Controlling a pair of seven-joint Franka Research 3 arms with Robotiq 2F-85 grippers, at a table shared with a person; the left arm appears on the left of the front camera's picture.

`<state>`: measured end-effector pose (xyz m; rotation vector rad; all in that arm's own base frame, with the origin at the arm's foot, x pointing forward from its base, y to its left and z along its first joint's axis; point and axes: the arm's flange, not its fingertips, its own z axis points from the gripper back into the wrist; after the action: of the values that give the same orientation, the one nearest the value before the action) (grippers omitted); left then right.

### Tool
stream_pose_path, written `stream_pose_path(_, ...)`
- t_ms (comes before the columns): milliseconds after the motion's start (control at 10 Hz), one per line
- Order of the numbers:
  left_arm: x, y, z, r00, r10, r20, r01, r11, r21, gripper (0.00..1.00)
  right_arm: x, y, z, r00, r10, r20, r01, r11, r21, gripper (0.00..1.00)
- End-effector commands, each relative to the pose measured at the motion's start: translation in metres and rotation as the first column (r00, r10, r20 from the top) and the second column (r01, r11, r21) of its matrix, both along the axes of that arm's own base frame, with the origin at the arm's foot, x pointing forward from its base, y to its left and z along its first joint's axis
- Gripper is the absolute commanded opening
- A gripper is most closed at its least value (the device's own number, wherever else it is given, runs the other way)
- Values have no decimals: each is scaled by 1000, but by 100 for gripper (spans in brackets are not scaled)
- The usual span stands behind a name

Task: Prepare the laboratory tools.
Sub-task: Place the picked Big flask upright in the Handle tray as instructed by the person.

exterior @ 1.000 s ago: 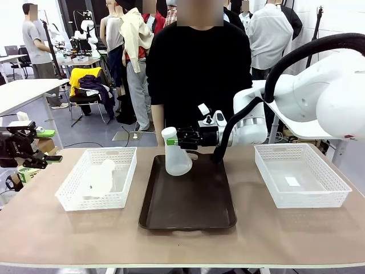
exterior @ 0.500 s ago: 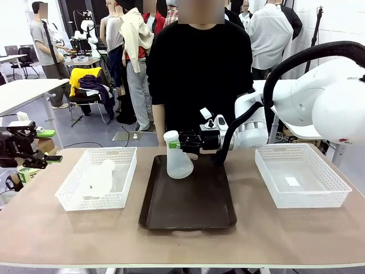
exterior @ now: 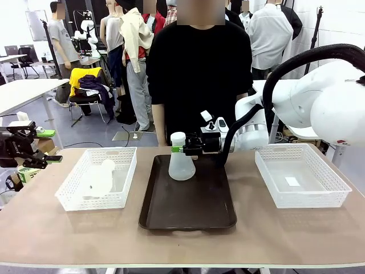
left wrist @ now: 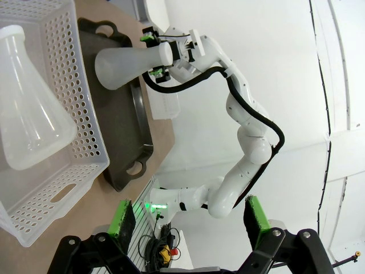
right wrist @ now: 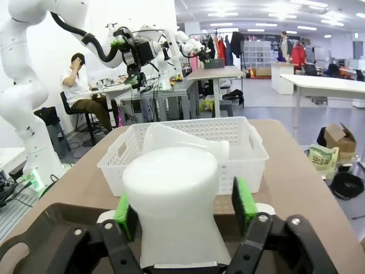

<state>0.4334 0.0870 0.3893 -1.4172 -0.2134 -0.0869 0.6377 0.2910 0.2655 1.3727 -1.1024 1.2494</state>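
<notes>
One translucent white flask [exterior: 181,165] stands upright at the far end of the dark brown tray [exterior: 188,212]. My right gripper [exterior: 178,149] reaches in from the right and brackets the flask's neck [right wrist: 171,200]. In the right wrist view a slight gap shows between the neck and one green pad [right wrist: 242,201], so the jaws stand open around it. The second flask [exterior: 101,178] lies on its side in the left white basket [exterior: 122,200], also seen as flask [left wrist: 31,108]. My left gripper [left wrist: 191,228] hangs open off the table's left end, as gripper [exterior: 28,149], holding nothing.
A second white mesh basket [exterior: 302,197] sits at the right of the table with only a small slip inside. A person in black [exterior: 199,74] stands close behind the tray at the far edge. Bare tabletop [exterior: 182,245] runs along the near edge.
The right gripper carried the tilted flask a little to the right and brought it upright onto the tray. Its jaws now look slack around the neck. The left arm has not moved.
</notes>
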Motion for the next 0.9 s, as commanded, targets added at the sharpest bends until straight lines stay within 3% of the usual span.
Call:
stream_pose_path(0,0,1,3,1000,6,-6,-6,1000,-3,100,1,-2,10,999,-3,-43,-1,995,-98,100)
stream_pose_path(200,0,1,3,1000,6,-6,-6,1000,-3,100,-4,-14,27,999,-16,-28,10,977,-212,100)
stream_pose_path(800,0,1,3,1000,6,-6,-6,1000,-3,100,2,-25,41,1000,-23,6,24,980,-198,100)
